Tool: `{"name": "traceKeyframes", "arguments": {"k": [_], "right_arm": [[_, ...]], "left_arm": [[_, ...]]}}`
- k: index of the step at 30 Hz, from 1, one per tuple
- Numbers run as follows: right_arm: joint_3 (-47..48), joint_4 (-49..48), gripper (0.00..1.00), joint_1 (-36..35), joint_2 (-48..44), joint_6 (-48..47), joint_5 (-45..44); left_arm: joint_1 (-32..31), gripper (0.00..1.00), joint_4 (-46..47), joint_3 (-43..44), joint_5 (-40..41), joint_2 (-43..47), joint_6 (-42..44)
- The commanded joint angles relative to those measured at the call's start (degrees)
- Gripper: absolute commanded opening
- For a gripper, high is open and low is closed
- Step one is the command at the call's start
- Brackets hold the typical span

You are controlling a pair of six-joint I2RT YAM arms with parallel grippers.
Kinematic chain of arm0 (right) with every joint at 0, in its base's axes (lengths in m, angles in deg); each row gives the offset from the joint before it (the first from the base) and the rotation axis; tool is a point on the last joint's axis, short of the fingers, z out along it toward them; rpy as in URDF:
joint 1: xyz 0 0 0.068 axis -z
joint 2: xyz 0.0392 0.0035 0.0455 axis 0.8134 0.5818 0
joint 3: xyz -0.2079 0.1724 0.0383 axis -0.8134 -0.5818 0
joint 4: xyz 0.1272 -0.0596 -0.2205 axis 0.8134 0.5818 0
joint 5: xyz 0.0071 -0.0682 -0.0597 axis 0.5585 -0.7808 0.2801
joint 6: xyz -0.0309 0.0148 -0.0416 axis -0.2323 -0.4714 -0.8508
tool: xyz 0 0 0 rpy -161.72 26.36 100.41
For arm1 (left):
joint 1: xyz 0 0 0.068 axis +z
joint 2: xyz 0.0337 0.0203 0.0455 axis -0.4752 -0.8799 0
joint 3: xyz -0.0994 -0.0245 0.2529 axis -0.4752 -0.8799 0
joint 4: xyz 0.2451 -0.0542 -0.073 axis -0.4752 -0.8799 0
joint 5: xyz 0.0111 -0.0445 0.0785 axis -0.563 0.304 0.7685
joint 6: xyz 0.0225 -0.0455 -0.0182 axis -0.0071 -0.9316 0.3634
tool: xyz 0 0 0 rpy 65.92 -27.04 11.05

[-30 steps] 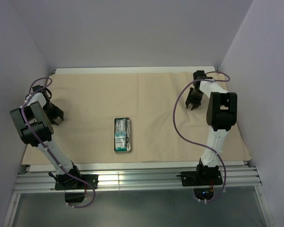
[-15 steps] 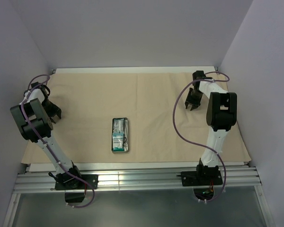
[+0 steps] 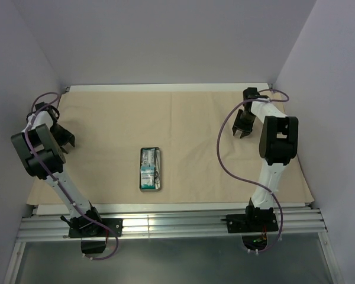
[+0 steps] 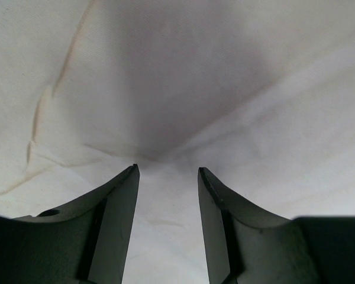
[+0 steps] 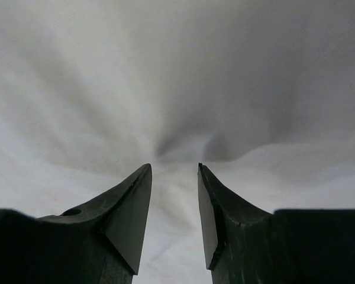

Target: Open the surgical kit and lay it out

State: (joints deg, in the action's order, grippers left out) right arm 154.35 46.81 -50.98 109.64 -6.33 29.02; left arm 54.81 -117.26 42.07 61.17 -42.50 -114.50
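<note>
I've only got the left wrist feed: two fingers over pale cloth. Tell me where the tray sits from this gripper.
Observer: In the top view the tray lies in the middle of the wrap, well to the right of the left gripper.
Operator: Report what's in it.
Observer: Inside lie teal-white packets; anything else is too small to tell.
Operator: Now the other arm.
Observer: The right gripper hangs over the far right part of the wrap, jaws apart with nothing between them.
</note>
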Motion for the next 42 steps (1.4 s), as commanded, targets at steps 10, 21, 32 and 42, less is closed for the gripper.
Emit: {"name": "traceKeyframes", "arguments": {"k": [10, 21, 32, 42], "right_arm": [[-4.5, -4.7, 0.46, -23.5, -17.7, 6.3, 3.9], [-2.0, -9.2, 0.46, -41.8, -9.6, 11.5, 4.6], [-5.9, -12.5, 0.47, -46.2, -8.8, 15.3, 5.8], [-9.4, -12.1, 0.46, -46.2, -5.2, 15.9, 5.3]], "left_arm": [[-20.8, 0.51, 10.4, -13.0, -21.1, 23.6, -1.7], [-25.1, 0.51, 17.1, -32.3, -24.1, 27.5, -2.6], [-25.0, 0.5, 15.7, -37.5, -16.4, 23.1, -1.4], [-25.0, 0.5, 14.2, -36.0, -12.2, 22.7, -1.6]]}}
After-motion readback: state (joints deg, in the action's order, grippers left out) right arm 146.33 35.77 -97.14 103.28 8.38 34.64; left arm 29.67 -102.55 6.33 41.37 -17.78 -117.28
